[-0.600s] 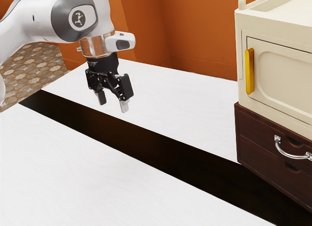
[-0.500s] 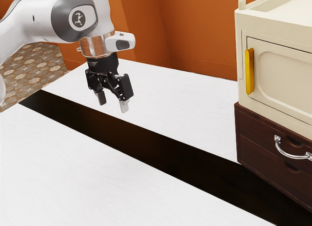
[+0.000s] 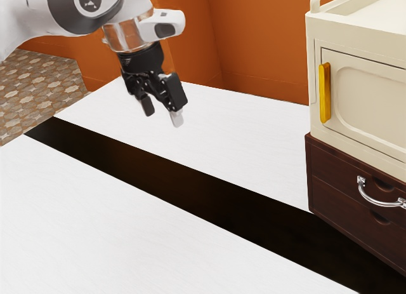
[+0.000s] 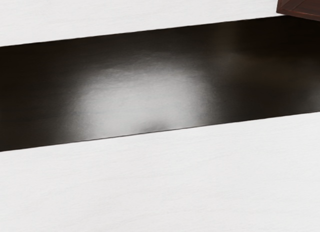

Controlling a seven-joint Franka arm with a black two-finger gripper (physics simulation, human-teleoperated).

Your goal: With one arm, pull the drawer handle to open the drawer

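While hovering above the worktop with fingers spread, watch the angle! Reach in skewed, risk glancing off the handle.

Bright light whitens the tabletop; in the exterior view, the metal handle glints at four o'clock. In the wrist view, hazy white glare clouds the dark strip.

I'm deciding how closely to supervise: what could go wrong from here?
The open gripper is well short of the silver handle, so my approach could miss its slim bar. The yellow handle is nearby, higher up; I might catch that instead. The cream cabinet rests on the dark drawer unit, so a hard pull might shift both.
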